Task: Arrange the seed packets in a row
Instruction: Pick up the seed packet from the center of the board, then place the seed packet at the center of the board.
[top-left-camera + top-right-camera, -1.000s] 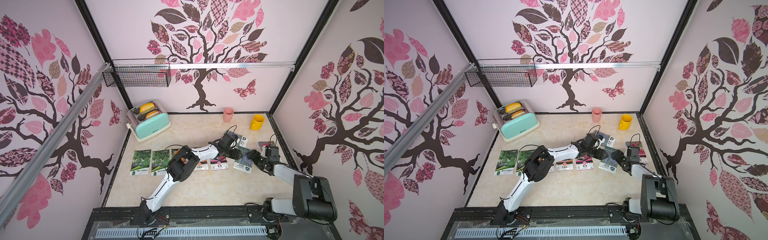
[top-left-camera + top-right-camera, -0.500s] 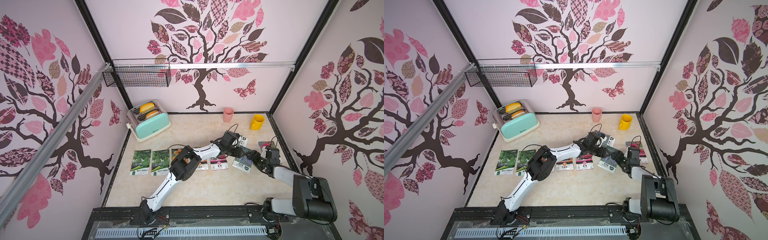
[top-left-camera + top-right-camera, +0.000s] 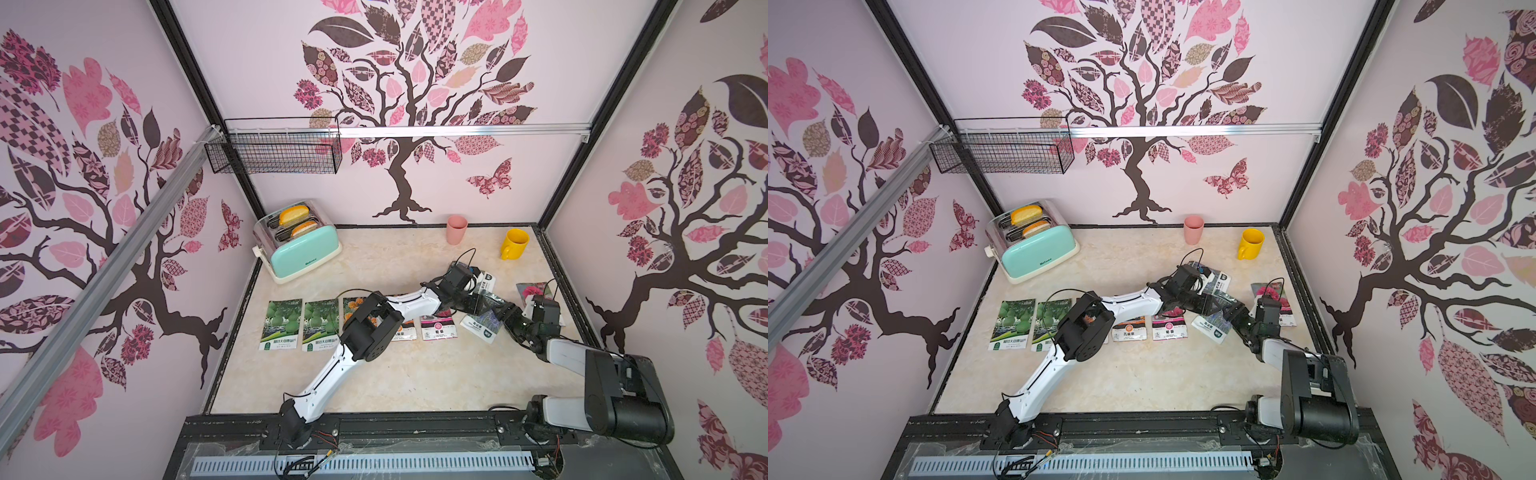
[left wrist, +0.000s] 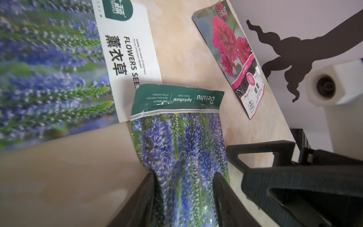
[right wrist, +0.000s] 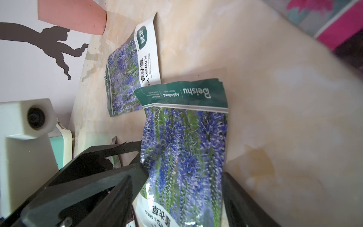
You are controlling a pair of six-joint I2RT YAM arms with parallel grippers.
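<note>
The table (image 3: 395, 374) carries a front row that is well under way: two gourd packets (image 3: 281, 324), two marigold packets (image 3: 352, 305) partly under the left arm (image 3: 411, 301), then a magenta packet (image 3: 437, 328). Just beside that one, at the row's open end, the lavender packet (image 3: 478, 326) hangs tilted between the two claws. A second lavender packet (image 5: 127, 78) lies behind it and a second magenta packet (image 3: 532, 291) lies off to the right. Both are outside the row.

The left gripper (image 4: 183, 176) grips the lavender packet — its fingers (image 4: 143, 198) press on either side, and the foil buckles narrow between them. The right gripper (image 3: 507, 318) has the label end between its jaws with one finger against an edge. I cannot tell whether it clamps or only steadies.

The step in hand looks like setting this packet down as the next in line. To do it well, square it first: turn it until its long edges run parallel to the magenta neighbour and its white strip faces the front like the others. Lower it flat, close beside that neighbour without overlapping, with lower edges level. Ease the squeeze before letting go — a buckled packet may spring and skid — and free one claw at a time.
</note>
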